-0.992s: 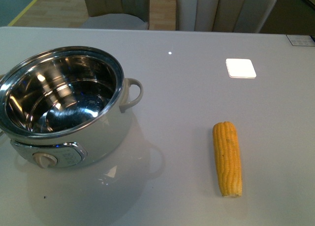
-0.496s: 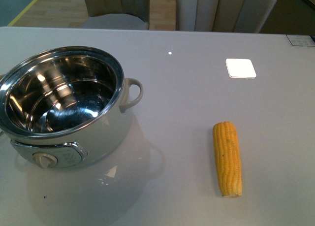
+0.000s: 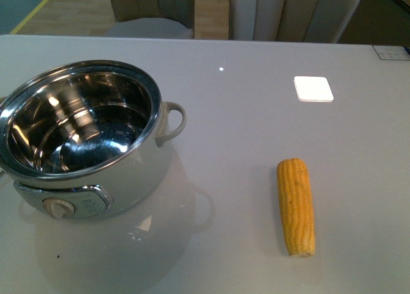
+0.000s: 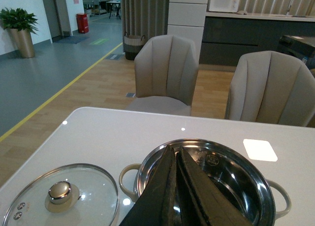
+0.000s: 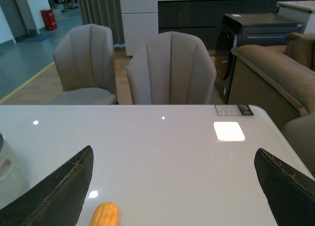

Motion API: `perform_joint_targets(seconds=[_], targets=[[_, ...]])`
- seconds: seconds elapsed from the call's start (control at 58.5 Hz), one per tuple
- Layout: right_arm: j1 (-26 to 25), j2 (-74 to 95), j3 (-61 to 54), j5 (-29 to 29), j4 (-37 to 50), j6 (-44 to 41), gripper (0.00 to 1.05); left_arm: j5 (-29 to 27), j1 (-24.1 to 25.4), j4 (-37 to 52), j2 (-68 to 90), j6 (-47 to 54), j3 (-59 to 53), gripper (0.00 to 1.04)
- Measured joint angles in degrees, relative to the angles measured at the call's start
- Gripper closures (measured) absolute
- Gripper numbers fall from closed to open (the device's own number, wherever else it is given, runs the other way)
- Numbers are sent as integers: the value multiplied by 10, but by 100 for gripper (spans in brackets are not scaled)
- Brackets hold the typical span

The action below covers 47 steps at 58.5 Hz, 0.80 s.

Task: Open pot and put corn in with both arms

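Observation:
The white pot (image 3: 96,147) stands open at the left of the grey table, its steel inside empty. The corn (image 3: 296,205) lies on the table right of it, lengthwise toward me, cut end nearest. No arm shows in the front view. In the left wrist view my left gripper (image 4: 174,152) is shut and empty, above the near side of the pot (image 4: 206,181); the glass lid (image 4: 61,196) lies on the table beside the pot. In the right wrist view my right gripper (image 5: 174,159) is open wide and empty, with the corn's tip (image 5: 104,215) near one finger (image 5: 59,191).
Beige chairs (image 3: 295,12) stand beyond the table's far edge. A bright square light reflection (image 3: 313,88) lies on the table top at the back right. A label (image 3: 391,52) sits at the far right corner.

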Motion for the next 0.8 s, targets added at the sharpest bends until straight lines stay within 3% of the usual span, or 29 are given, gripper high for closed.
perform_joint_targets(seconds=[0.222,0.325,0.804], targets=[[0,0,0,0,0,0,9,0,0,-31,-31,0,0,102],[0,0,0,0,0,0,9,0,0,-124,-106,0,0,102],[0,0,0,0,0,0,9,0,0,-134,-130,0,0,102]])
